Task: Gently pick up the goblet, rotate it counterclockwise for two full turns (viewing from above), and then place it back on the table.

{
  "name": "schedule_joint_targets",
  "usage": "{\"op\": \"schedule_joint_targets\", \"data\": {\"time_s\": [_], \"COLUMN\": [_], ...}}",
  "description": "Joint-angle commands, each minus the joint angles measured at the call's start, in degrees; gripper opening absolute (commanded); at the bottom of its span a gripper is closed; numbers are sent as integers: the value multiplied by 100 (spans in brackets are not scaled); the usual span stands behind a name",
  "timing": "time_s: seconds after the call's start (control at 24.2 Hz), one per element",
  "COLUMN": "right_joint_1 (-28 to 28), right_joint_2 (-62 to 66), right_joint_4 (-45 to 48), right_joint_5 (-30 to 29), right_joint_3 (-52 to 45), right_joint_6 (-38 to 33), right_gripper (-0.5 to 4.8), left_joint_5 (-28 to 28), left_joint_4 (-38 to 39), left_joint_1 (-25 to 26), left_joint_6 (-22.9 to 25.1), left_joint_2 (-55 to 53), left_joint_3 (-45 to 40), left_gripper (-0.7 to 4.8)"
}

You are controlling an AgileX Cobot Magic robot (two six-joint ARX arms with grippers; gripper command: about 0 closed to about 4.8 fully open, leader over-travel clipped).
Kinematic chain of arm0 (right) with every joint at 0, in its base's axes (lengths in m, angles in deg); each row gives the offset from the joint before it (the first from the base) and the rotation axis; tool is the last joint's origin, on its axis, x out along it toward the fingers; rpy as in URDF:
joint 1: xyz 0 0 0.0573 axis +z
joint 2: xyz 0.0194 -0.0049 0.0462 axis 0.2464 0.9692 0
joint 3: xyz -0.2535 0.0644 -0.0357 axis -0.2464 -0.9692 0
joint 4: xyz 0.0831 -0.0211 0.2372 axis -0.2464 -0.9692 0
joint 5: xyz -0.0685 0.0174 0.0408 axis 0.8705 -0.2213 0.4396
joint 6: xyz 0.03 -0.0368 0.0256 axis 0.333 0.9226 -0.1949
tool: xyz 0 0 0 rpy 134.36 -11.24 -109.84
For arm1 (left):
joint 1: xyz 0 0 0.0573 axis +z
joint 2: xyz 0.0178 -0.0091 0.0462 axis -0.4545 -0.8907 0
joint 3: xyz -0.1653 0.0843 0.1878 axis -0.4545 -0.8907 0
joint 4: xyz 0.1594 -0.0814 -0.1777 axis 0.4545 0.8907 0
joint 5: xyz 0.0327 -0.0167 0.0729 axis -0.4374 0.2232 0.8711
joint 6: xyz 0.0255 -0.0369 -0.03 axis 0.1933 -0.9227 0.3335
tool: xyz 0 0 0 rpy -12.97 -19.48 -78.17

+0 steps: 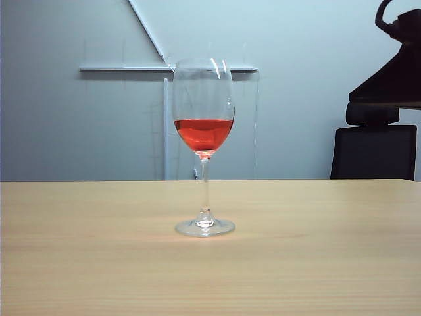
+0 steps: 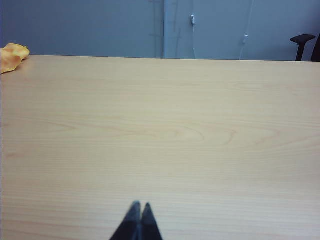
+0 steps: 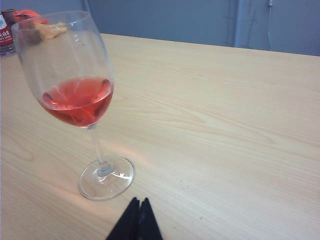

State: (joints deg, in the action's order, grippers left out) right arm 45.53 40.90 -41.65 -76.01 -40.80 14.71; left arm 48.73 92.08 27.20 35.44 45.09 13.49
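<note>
One goblet (image 1: 204,138) upright on table (image 1: 79,263); two pincers, left (image 2: 139,206) and right (image 3: 139,201), clenched empty.

I find the goblet (image 1: 204,141) standing upright on the bench (image 1: 79,263), near its middle. My right gripper (image 3: 139,202), fingers together, is raised above the bench to the right of the goblet, apart from it. My left gripper (image 2: 140,206), fingers together, is over bare bench. A chair (image 1: 373,151) stands behind the bench, right.
</note>
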Motion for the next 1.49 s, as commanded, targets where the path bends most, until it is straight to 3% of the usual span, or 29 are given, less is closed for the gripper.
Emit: {"op": "schedule_joint_targets", "data": {"time_s": [0.04,0.25,0.54,0.62,0.74,1.03,1.49], "right_joint_1": [0,-282,-1563,-2186,-2559,-3064,-3150], "right_joint_2": [-15,-734,-1749,-2347,-2699,-3316,-3316], "right_joint_4": [103,-605,-588,-590,-798,-1628,-1672], "right_joint_5": [13,-188,-407,-431,-678,-739,-372], "right_joint_3": [24,9,-326,-658,-776,-776,-774], "right_joint_6": [48,46,4,-2,-2,13,37], "right_gripper": [-9,-9,-9,-9,-9,-9,-9], "left_joint_5": [-22,-20,-22,-22,-22,-20,-22], "left_joint_4": [-31,-26,-31,-28,-26,-24,-26], "left_joint_1": [-7,-7,-7,-9,-9,-9,-9], "left_joint_6": [2,2,2,2,2,2,2], "left_joint_2": [-9,-9,-9,-9,-9,-9,-9], "left_joint_3": [24,24,24,24,24,24,24], "left_gripper": [-5,-5,-5,-5,-5,-5,-5]}}
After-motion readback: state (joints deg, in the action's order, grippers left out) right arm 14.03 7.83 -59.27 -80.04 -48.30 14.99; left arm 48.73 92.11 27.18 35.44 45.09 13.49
